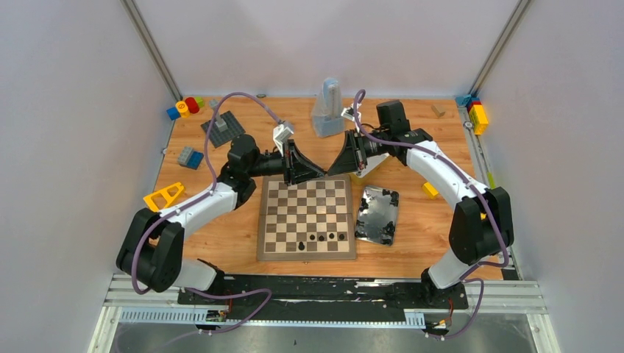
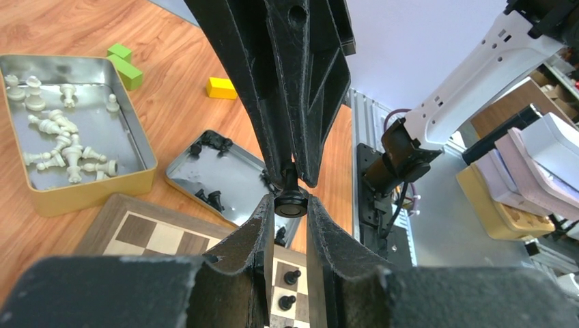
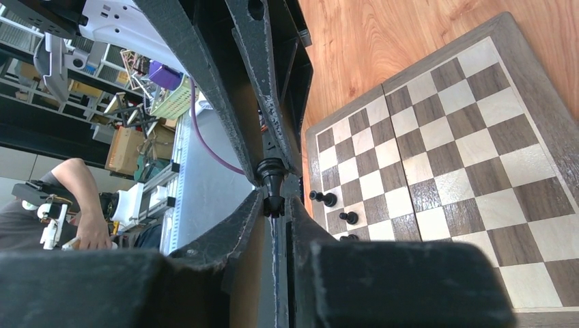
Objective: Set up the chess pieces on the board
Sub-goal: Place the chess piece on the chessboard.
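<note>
Handover above the far edge of the board (image 1: 263, 220): left gripper (image 2: 289, 213) pinches a black chess piece (image 2: 291, 202) by its wide base, right gripper (image 3: 274, 202) pinches its slim head. Piece looks light, rigid, glossy, likely slippery; base probably grips steadier.
</note>
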Controlling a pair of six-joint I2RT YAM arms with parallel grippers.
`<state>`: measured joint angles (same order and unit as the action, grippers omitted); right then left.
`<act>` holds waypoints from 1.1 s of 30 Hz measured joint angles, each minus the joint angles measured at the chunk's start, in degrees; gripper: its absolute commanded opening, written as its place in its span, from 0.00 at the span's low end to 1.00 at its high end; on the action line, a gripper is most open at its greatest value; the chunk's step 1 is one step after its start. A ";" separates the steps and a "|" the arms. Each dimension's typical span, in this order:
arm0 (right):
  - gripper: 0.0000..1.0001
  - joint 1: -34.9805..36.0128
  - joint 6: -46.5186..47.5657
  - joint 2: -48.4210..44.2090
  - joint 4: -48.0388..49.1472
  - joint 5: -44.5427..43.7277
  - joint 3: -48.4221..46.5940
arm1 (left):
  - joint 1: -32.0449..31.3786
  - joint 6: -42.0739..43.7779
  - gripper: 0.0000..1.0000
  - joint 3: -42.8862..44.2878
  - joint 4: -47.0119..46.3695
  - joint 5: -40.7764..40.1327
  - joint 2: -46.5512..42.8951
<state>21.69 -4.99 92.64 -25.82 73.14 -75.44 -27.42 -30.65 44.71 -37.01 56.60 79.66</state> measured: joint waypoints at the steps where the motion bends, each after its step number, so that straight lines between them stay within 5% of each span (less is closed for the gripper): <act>1: 0.01 0.00 0.02 0.00 0.00 -0.11 0.00 | -0.04 0.57 0.32 0.00 0.46 -0.02 -0.17; 12: 0.00 -0.02 9.07 -2.97 -6.27 -5.44 0.00 | -0.35 13.97 0.93 2.60 20.76 -0.94 -2.49; 19: 0.02 1.22 21.84 -9.55 -17.20 -14.21 0.68 | -0.33 28.65 1.00 11.17 44.30 -5.79 -6.91; 33: 0.03 25.59 33.81 -12.00 -32.63 -46.84 8.41 | 8.02 40.48 1.00 18.75 69.99 -24.55 -12.92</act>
<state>47.29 28.82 80.64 -58.46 26.30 -67.02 -19.40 9.82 63.46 32.97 32.05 66.74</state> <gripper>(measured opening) 0.156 0.997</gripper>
